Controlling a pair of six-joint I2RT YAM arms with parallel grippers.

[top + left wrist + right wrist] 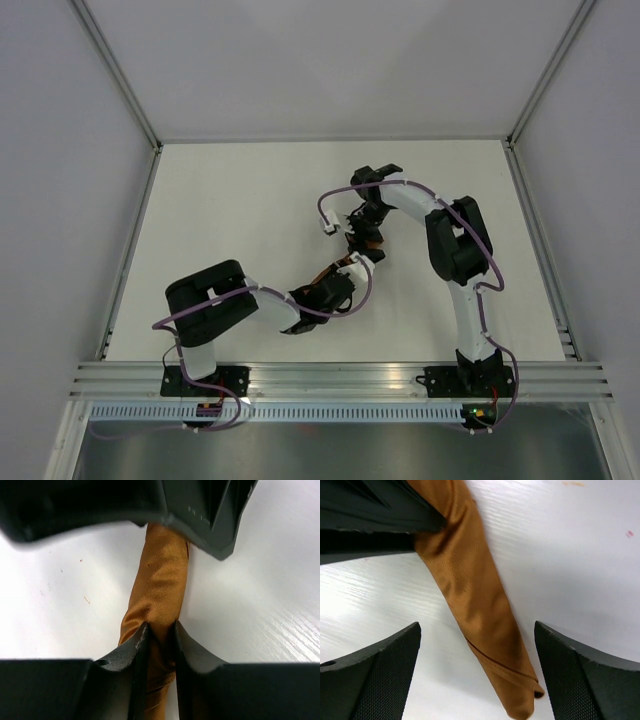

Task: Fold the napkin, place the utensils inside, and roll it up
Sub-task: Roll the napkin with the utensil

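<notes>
Two YAM arms meet near the ctr of the white table (250, 200), over a rust-brown napkin (159, 580) that lies rolled into a slim tube on the tabletop. The left gripper (161, 630) has its jaws close together, pinching the roll w/ the cloth bunched btwn the two dark fingers (130, 655). In the left wrist cam the tube runs straight away from that grip and passes under the right gripper's black body at the top of the view. The right gripper (476, 627) stands w/ jaws spread wide, one textured pad (385, 675) on each side of the roll's free end & neither touching the cloth. In the right wrist cam the tube slants from upper left, where it goes under the left gripper's dark body, down to lower ctr. Its blunt tip rests on the table nearer the pad at the view's right. A fold edge runs aslant across the roll just short of that tip. From overhead, the left arm (215, 305) reaches in from lower left & the right arm (455, 240) bends in from the right; the roll is mostly hidden under the two wrists there.
</notes>
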